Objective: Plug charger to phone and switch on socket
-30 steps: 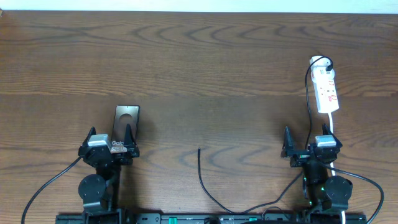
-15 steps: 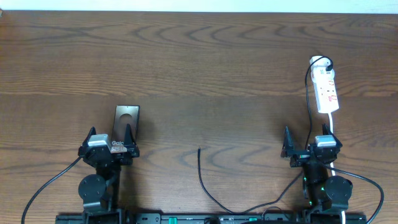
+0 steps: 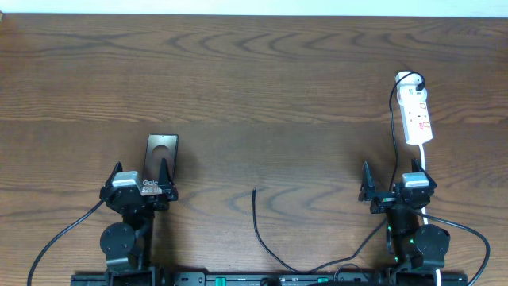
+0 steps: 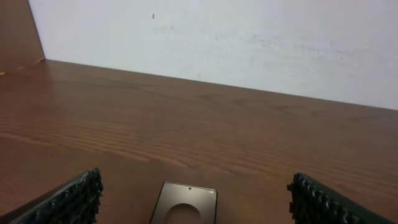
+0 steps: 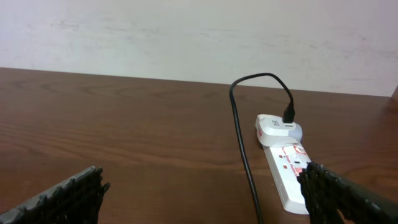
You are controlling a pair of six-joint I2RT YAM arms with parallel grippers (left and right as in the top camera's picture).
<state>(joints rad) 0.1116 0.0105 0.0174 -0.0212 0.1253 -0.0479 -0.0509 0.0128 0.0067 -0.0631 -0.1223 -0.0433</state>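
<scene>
Spread wide and holding nothing, both at the left gripper (image 3: 143,171) and the right gripper (image 3: 389,181). Just past the left fingertips at 12 o'clock: the phone (image 3: 162,148), screen up, long axis 12-to-6. At 3 o'clock of the left gripper and 9 o'clock of the right, slightly nearer the left: the charger (image 3: 259,230) tip, pointing to 12. Well off at 12 to 1 o'clock from the right fingers: the socket (image 3: 416,115). Nothing lying between tip and phone.

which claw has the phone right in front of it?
The left claw: the phone lies screen-up on the table just ahead of it. The right claw faces the socket instead.
</scene>
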